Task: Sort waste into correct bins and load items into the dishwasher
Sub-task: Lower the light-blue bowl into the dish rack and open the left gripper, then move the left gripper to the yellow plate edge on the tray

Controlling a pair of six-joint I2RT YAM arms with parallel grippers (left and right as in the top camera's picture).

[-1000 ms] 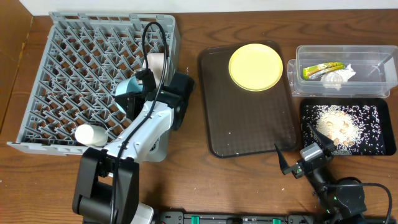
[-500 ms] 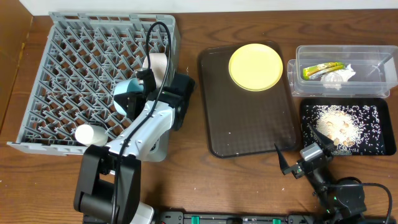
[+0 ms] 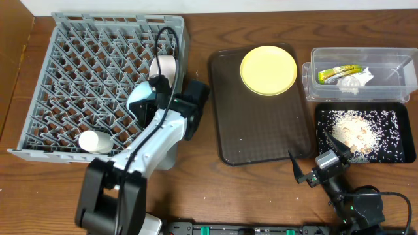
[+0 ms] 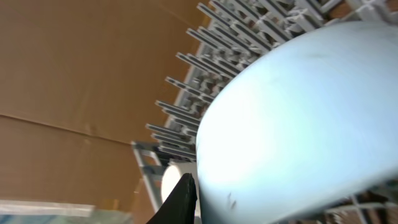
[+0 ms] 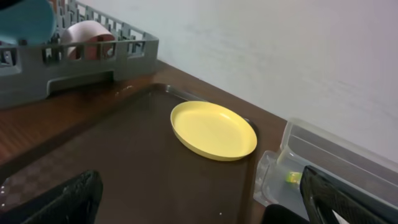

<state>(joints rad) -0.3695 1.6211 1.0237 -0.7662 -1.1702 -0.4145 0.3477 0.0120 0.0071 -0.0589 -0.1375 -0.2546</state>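
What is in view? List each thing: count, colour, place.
rack: 1, grey, left
blue bowl: 1, in rack
white bowl: 1, in rack
cup: 1, white, in rack
brown tray: 1, centre
plate: 1, yellow, on brown tray
tub: 1, clear, right
wrapper: 1, yellow-green, in tub
tissue: 1, white, in tub
black tray: 1, right, near
scraps: pile, beige-white, in black tray
left gripper: shut on blue bowl
right gripper: open, front right
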